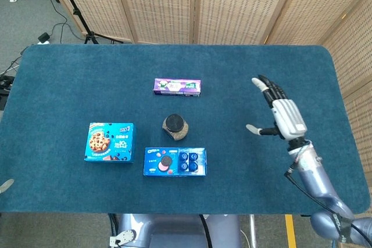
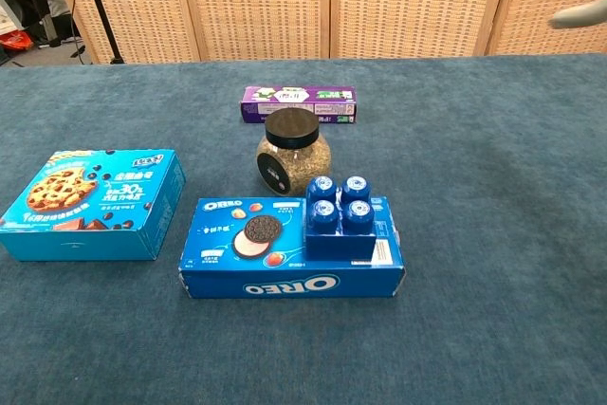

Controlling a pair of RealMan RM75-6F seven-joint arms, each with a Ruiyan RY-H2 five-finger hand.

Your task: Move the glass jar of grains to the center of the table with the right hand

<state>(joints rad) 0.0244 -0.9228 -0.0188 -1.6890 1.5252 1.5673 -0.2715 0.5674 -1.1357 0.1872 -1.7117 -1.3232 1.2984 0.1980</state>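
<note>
On the dark blue carpeted tabletop (image 1: 70, 74) I see my right robot hand (image 1: 285, 117) spread wide, holding nothing, well away. The round glass jar of grains with black lid (image 1: 175, 126) stands upright near centre, axis vertical, lid up. If I reach again, I could knock it into the blue Oreo box (image 1: 174, 162) just beside.

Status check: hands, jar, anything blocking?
Right hand open, off to the jar's right. Left hand barely in view. Glass jar upright, unheld, between purple box and Oreo box.

Purple box (image 1: 177, 86), cookie box (image 1: 109, 142), Oreo box (image 1: 174, 162), blue table (image 1: 70, 79)
</note>
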